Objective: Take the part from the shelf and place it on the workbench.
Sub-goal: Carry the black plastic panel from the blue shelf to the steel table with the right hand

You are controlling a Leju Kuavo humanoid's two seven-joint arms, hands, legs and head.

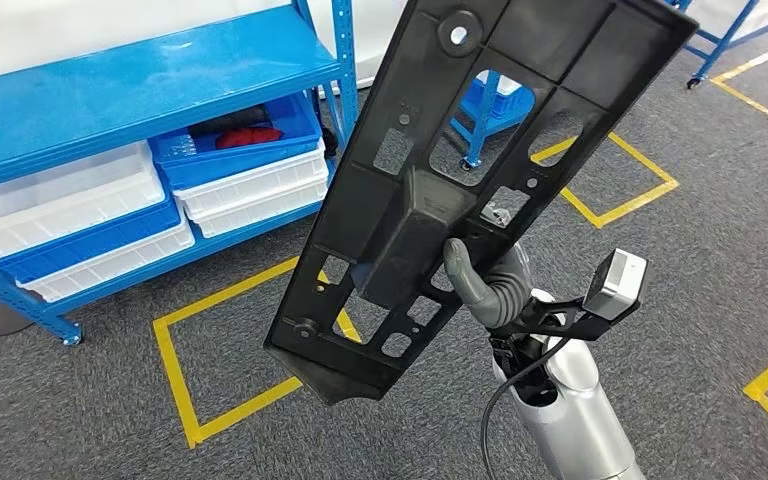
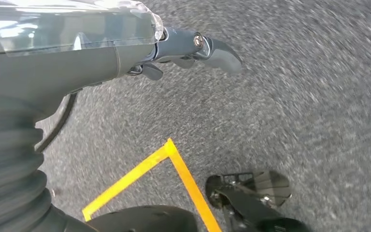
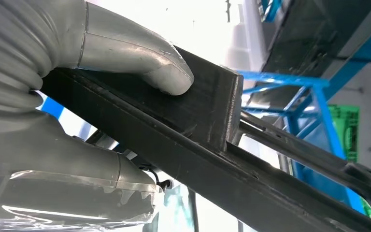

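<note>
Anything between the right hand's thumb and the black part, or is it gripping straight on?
Nothing lies between. In the right wrist view the right hand presses its thumb directly on the black plastic part; the head view shows the same grip.

Right robot hand [image 1: 488, 288] gripping black part [image 1: 470, 170] — held tilted above carpet, blue shelf [image 1: 110, 100] behind-left

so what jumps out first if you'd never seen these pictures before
A big black plastic part with cut-out holes fills the middle of the head view, held up tilted by the right hand, whose thumb presses on its raised block. Behind it to the left stands a blue shelf with white and blue bins, on grey carpet marked with yellow tape.
</note>
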